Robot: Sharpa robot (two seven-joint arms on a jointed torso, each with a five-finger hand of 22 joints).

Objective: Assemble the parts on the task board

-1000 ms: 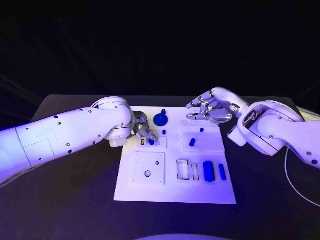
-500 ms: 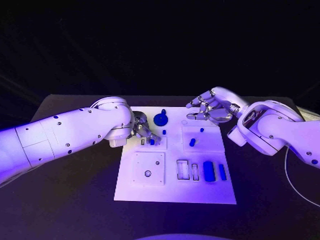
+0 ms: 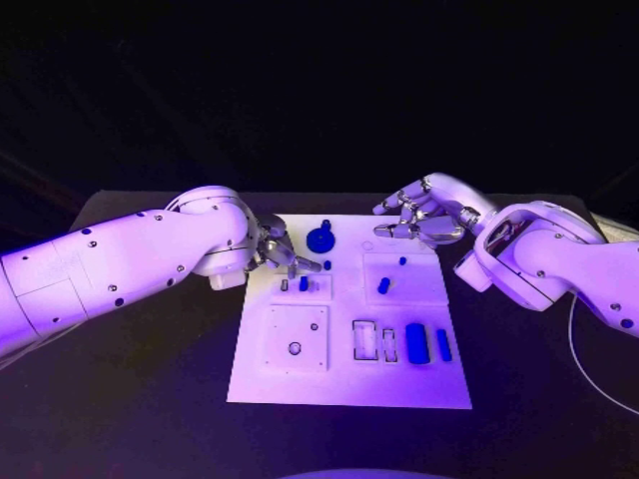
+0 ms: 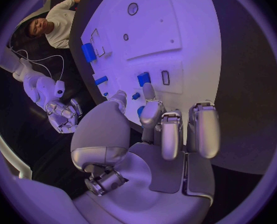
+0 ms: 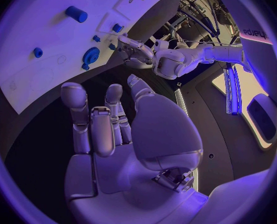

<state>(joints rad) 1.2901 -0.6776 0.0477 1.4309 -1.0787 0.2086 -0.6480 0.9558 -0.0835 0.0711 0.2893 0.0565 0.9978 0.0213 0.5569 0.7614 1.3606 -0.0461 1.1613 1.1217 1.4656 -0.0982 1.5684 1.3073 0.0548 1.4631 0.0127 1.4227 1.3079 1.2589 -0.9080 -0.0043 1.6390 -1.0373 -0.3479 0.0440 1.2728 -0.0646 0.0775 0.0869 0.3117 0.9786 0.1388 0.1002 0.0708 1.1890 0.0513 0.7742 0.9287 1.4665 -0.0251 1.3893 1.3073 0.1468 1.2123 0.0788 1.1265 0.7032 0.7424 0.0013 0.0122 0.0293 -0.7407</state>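
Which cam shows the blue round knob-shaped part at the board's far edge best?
Head view: the blue round knob-shaped part sits unobstructed, seen from above. Right wrist view shows it small and bent by the fisheye. In the left wrist view I cannot pick it out.

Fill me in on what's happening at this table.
A two-armed robot is working at a white task board on a black table, with small blue parts spread over the board. The left hand is at the board's far left part, fingers near a small blue part, holding nothing. The right hand hovers by the board's far right corner, empty, fingers loosely curled. A round blue part lies between the hands, and two blue bars sit near the board's near right.
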